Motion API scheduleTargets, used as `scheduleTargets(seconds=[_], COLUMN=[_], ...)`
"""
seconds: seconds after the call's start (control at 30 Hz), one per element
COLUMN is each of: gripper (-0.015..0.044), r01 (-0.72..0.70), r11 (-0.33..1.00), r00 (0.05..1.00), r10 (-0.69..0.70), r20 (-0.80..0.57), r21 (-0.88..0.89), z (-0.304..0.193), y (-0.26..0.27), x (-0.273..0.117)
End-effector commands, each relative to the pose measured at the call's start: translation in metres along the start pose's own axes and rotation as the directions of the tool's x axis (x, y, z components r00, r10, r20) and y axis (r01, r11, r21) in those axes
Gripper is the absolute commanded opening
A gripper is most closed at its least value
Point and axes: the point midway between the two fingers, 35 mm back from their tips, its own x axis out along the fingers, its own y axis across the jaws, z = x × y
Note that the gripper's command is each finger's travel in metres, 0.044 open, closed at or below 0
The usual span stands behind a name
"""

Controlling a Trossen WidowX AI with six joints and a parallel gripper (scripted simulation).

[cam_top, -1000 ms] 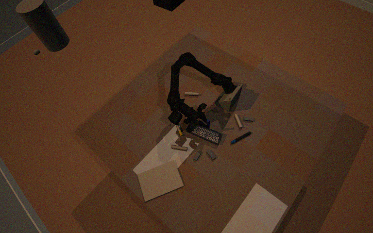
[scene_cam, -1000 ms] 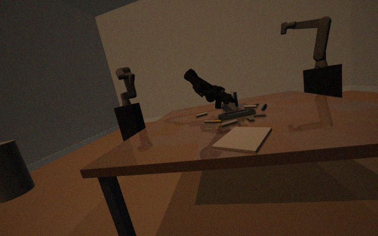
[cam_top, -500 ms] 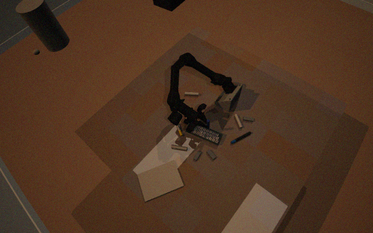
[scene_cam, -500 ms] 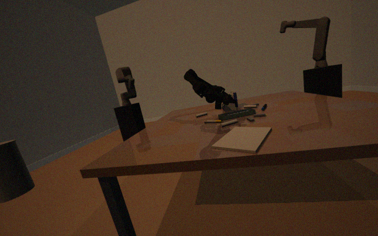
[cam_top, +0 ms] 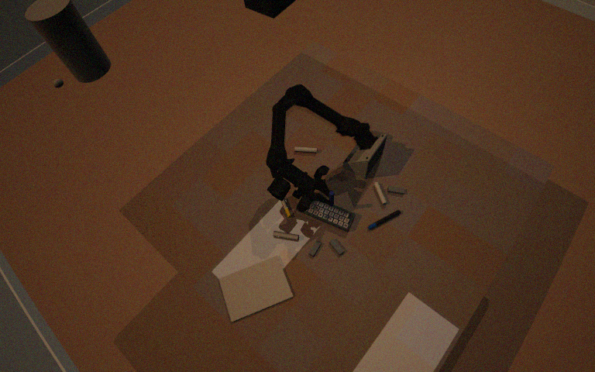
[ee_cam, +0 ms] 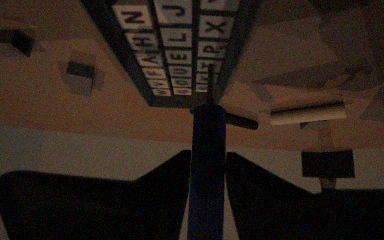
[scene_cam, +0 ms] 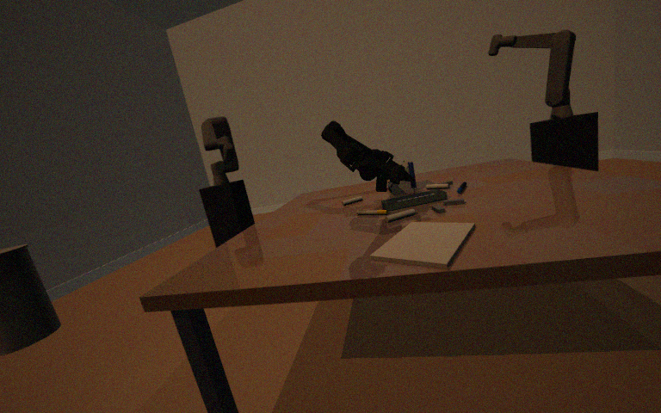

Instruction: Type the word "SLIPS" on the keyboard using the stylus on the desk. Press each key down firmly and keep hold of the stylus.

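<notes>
My gripper [cam_top: 331, 198] [scene_cam: 412, 181] [ee_cam: 208, 159] is shut on the blue stylus [cam_top: 331, 194] [scene_cam: 411, 170] [ee_cam: 208, 127]. The stylus stands near upright, with its thin dark tip pointing down. The dark keyboard [cam_top: 329, 215] [scene_cam: 414, 200] [ee_cam: 172, 37] has rows of pale lettered keys. In the wrist view the tip overlaps the row with X, P and T, around the T key. The tip hides part of that key, and whether it touches or presses one cannot be told. In the top and exterior views the gripper is at the keyboard's far side.
Pale cylinders [cam_top: 286, 235] [scene_cam: 401, 215] [ee_cam: 307, 113], grey blocks [cam_top: 336, 246] [ee_cam: 81, 77] and a yellow-ended pen [cam_top: 286, 208] [scene_cam: 372, 212] lie around the keyboard. A black and blue marker [cam_top: 384, 220] [scene_cam: 461, 187] lies beyond its end. A pale flat pad [cam_top: 256, 289] [scene_cam: 423, 242] lies farther off.
</notes>
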Motion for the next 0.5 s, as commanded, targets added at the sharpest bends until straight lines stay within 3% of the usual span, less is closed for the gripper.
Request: scheduleTargets(seconds=[0.0, 0.47], gripper=[0.0081, 0.0081], r01=[0.001, 0.001], r11=[1.000, 1.000], r00=[1.000, 1.000], r10=[-0.001, -0.001], r20=[0.004, 0.004], r21=[-0.003, -0.003], z=[0.0029, 0.0070], y=[0.0005, 0.0006], x=[0.0010, 0.0033])
